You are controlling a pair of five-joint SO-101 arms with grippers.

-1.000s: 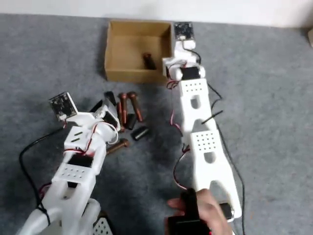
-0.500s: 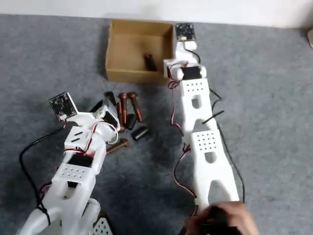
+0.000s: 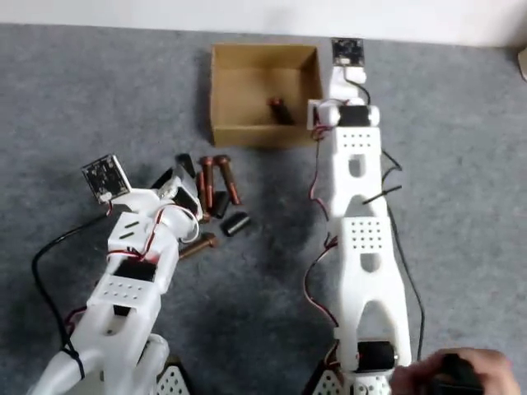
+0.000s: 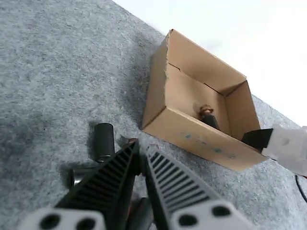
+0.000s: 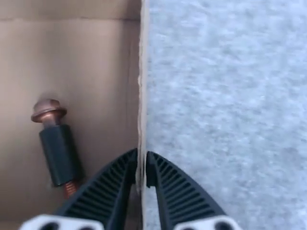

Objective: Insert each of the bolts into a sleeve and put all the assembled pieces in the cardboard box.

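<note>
My hobby robotics bench.
Grey felt mat (image 3: 461,164), plain white wall (image 3: 247,12), bare circuit board (image 3: 104,178) on my printed arm (image 3: 132,271).

One box (image 3: 221,90), one assembled piece (image 3: 279,110), four bolts (image 3: 228,180)

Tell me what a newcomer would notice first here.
The right gripper is clamped on the side wall of the cardboard box, where one bolt in its sleeve lies. The left gripper hangs over a cluster of loose bolts and sleeves on the grey carpet.
</note>
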